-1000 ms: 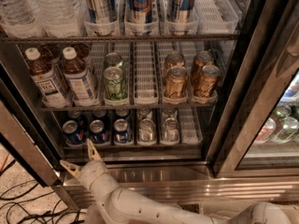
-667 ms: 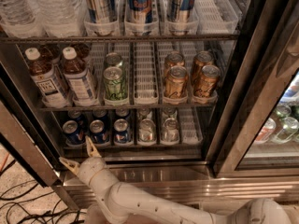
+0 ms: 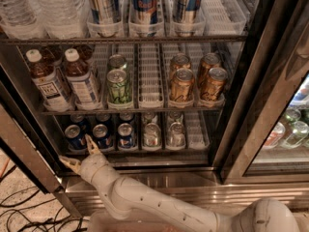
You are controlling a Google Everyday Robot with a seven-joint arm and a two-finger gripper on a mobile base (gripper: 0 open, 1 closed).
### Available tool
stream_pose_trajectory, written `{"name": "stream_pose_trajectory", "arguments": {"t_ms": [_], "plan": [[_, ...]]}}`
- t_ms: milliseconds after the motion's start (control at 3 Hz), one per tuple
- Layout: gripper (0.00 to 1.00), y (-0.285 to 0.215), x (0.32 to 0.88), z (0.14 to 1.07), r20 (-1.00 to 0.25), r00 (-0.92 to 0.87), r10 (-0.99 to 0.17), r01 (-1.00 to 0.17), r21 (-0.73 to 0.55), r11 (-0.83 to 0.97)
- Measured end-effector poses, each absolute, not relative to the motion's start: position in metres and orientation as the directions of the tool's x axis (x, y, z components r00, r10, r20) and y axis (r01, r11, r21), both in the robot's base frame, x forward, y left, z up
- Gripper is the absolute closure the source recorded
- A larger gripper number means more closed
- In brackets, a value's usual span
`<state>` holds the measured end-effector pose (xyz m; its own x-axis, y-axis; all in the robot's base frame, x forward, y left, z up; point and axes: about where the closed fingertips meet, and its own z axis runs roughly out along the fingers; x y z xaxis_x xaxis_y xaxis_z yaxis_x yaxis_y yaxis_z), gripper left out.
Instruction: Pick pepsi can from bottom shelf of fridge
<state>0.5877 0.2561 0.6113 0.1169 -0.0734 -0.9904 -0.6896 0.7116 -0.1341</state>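
Rear pepsi cans [image 3: 103,118] sit half hidden, beyond the gripper [image 3: 79,153] at shelf [image 3: 145,154] front.

My claw [image 3: 80,153] sits spread at the front edge of the bottom shelf [image 3: 159,154], just below the leftmost of 3 pepsi cans [image 3: 76,136]. Headroom is tight: the rack above [image 3: 145,111] hangs close over the can tops. 2 silver cans [image 3: 152,134] fill the next lanes. Only the rightmost lane [image 3: 197,128] gives me open room. The fridge frame [image 3: 24,144] crowds my left.

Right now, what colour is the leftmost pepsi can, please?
Dark blue can, camera view; gripper open below.
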Motion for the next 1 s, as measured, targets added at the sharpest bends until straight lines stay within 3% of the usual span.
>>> {"name": "stream_pose_trajectory", "arguments": {"t_ms": [1000], "plan": [[0.26, 0.269, 0.617, 0.614, -0.992, 0.102, -0.075, -0.709, -0.126, 0.694]]}}
